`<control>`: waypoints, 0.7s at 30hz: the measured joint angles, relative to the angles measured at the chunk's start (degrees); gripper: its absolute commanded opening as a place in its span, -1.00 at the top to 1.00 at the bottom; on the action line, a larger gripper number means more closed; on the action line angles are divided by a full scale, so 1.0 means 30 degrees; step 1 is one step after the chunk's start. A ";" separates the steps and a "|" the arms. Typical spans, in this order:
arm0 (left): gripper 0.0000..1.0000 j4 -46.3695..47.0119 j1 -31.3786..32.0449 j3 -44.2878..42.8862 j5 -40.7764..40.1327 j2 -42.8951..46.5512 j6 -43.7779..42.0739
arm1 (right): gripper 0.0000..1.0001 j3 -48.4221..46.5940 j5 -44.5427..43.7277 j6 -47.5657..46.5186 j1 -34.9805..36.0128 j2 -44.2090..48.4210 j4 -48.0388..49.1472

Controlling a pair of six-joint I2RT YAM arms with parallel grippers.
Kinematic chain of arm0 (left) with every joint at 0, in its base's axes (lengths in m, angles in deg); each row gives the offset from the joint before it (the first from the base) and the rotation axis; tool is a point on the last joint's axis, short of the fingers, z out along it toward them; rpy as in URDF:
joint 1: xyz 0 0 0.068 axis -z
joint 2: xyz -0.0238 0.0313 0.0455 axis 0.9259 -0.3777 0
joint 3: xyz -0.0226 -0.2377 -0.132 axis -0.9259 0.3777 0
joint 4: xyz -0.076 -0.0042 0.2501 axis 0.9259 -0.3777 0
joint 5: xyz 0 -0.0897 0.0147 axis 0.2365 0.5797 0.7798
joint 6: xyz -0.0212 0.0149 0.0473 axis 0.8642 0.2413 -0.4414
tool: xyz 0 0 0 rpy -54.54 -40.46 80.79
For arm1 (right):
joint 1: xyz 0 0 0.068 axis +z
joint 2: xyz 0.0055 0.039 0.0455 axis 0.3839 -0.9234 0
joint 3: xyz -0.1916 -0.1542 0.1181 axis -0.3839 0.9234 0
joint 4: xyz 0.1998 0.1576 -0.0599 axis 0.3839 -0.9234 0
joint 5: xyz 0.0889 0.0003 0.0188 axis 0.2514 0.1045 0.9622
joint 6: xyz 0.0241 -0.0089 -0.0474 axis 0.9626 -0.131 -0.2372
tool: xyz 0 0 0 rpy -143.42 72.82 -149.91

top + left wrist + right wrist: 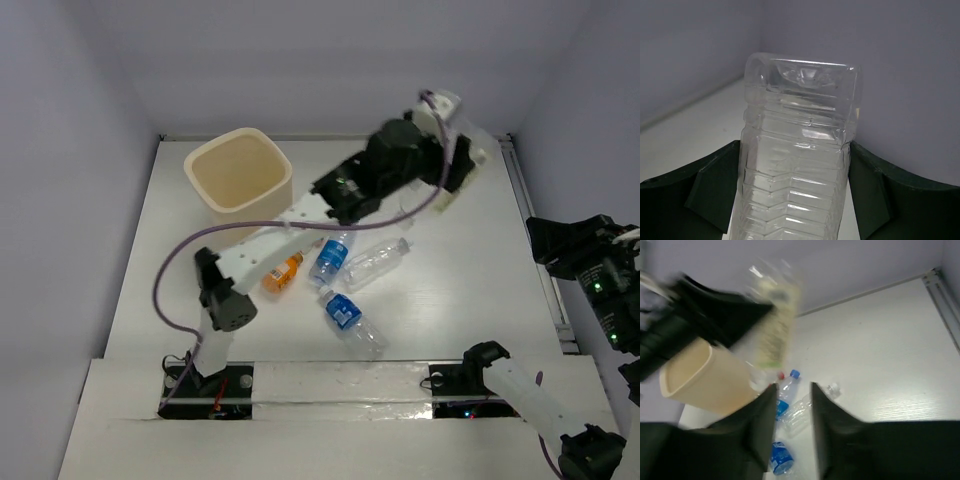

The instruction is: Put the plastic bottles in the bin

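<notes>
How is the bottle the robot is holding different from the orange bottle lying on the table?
The held bottle is see-through and looks empty; the orange bottle is orange inside. The held bottle is squeezed in the left gripper, while the orange bottle lies on its side on the table. Both are small plastic bottles, and neither is in the bin yet.

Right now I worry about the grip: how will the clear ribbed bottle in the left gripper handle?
The clear ribbed bottle looks empty, so probably light. Its thin walls may buckle if the left gripper squeezes harder. Smooth plastic, it might also slip.
</notes>
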 measured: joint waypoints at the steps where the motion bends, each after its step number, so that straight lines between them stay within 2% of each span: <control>1: 0.27 0.0350 -0.0517 0.0204 -0.0036 0.1020 0.0219 | 0.44 0.0525 0.0386 -0.0044 0.0000 0.0109 0.0306; 2: 0.26 0.0750 -0.1195 0.0539 -0.0175 0.2149 0.0452 | 0.51 0.1173 0.0903 -0.0051 0.0000 0.0197 0.0627; 5: 0.27 0.1931 -0.3716 0.2222 -0.0823 0.5450 0.1122 | 0.52 0.3694 0.3322 -0.0124 0.0000 0.0219 0.1807; 10: 0.24 0.3388 -0.8466 0.6980 -0.2142 1.0353 0.2069 | 0.35 0.8298 0.7919 -0.0160 0.0000 -0.0874 0.3585; 11: 0.24 0.3657 -0.9391 0.7912 -0.2208 1.1067 0.2127 | 0.21 0.8976 0.8568 -0.0226 0.0029 -0.1122 0.3767; 12: 0.24 0.3832 -1.0353 0.8903 -0.2302 1.1737 0.2171 | -0.10 0.9537 0.9056 -0.0284 0.0095 -0.1421 0.3978; 13: 0.24 0.3891 -1.1169 0.9646 -0.2288 1.2225 0.2200 | -0.25 1.0054 0.9537 -0.0342 0.0219 -0.1734 0.4102; 14: 0.24 0.4058 -1.2094 1.0404 -0.2302 1.2641 0.2208 | -0.52 1.0491 0.9887 -0.0459 0.0415 -0.2011 0.4269; 18: 0.24 0.5042 -1.4775 1.3457 -0.2579 1.3770 0.2113 | -0.83 1.1737 1.0222 -0.0568 0.2776 -0.2703 0.4947; 21: 0.20 0.5712 -1.6036 1.5562 -0.2645 1.4243 0.2098 | -0.91 1.2305 0.9668 -0.0393 0.5880 -0.3803 0.5406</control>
